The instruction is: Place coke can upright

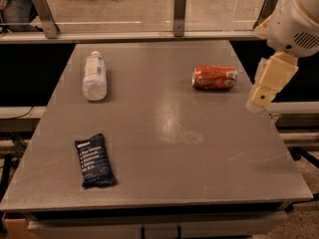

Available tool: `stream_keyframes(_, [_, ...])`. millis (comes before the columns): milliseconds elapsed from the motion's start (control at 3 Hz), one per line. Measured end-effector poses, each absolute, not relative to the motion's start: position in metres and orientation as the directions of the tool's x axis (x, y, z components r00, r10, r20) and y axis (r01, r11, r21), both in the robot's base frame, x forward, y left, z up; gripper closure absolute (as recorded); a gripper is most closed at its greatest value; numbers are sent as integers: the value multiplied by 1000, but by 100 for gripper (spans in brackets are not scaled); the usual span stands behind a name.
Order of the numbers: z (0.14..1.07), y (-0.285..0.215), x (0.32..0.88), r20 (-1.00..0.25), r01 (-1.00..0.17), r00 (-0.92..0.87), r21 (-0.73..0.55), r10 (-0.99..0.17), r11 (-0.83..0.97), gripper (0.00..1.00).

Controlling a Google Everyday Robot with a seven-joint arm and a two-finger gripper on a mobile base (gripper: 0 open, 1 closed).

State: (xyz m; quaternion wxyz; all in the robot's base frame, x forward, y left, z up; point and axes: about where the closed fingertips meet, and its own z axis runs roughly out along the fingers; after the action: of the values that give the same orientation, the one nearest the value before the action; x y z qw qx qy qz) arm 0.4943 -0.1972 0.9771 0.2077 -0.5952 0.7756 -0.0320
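The coke can [214,77] lies on its side on the grey table [169,133], at the far right. It is red-orange with white lettering, and its silver end faces left. My gripper [261,96] is a cream-coloured piece hanging from the white arm at the right edge of the view. It hovers over the table's right edge, just right of the can and slightly nearer to me. It is apart from the can and holds nothing that I can see.
A clear plastic water bottle [94,75] lies on its side at the far left of the table. A dark blue snack packet [94,160] lies flat at the near left. A glass barrier with metal posts [180,12] runs behind the table.
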Motion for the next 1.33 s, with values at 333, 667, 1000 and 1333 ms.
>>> stream_keyframes(333, [965,-181,542,-315,-903,-199,-308,-928,298,0])
stream_keyframes(667, [941,-171,584,-363,-905,-188,-297,-913,305,0])
stream_keyframes(1000, [910,-160,620,-384,-914,-183,-273,-905,301,0])
stream_keyframes(1333, [885,-151,648,-390,-921,-181,-254,-903,295,0])
